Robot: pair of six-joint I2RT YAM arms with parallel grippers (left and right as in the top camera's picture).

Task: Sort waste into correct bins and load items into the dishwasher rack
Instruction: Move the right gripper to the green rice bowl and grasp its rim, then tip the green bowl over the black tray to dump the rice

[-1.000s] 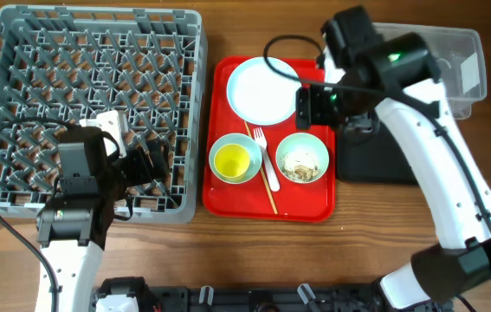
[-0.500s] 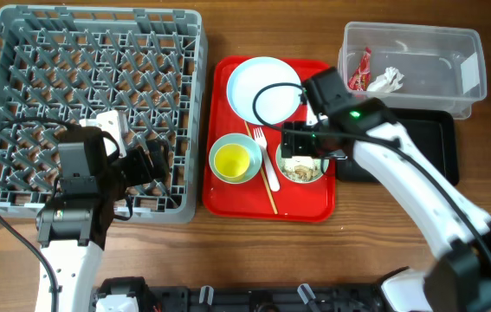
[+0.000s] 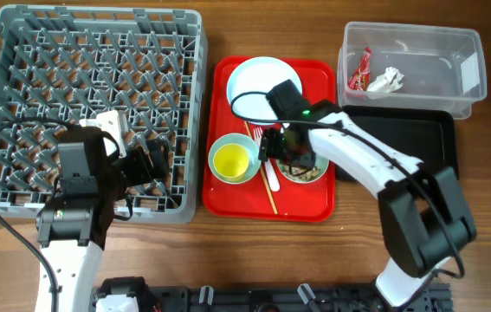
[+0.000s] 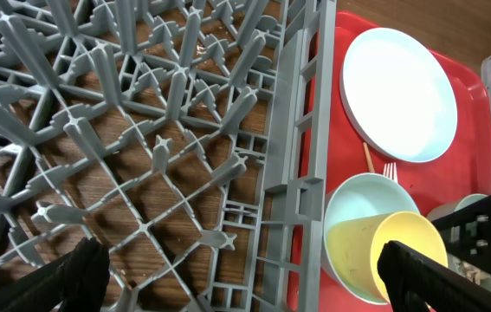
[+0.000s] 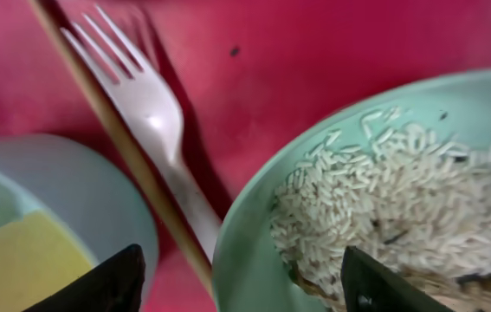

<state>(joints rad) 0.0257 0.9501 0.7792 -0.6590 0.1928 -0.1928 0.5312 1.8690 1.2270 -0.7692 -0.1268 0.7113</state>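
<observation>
My right gripper [image 3: 284, 149] [image 5: 245, 290] is open and sits low over the left rim of the pale blue bowl [image 3: 313, 173] [image 5: 249, 234] that holds rice scraps [image 5: 401, 199]. The white fork [image 3: 264, 149] [image 5: 154, 113] lies beside that bowl on the red tray. The yellow cup [image 3: 233, 161] [image 4: 405, 251] sits in the second blue bowl [image 3: 249, 147] [image 4: 353, 204]. The pale plate [image 3: 249, 87] [image 4: 397, 91] lies behind them. The red sachet [image 3: 359, 69] and white tissue [image 3: 386, 81] lie in the clear tub [image 3: 418, 43]. My left gripper [image 3: 154, 160] [image 4: 245, 277] is open and empty over the grey rack [image 3: 98, 17] [image 4: 141, 130].
The red serving tray [image 3: 297, 208] holds the dishes and a wooden chopstick [image 3: 269, 186] [image 5: 111, 121]. The black tray [image 3: 410, 147] lies right of it, in front of the tub. Bare wooden table runs along the front.
My right arm has swung from over the clear tub leftward and down to the rice bowl. The sachet and tissue now show in the tub. The left arm has not moved.
</observation>
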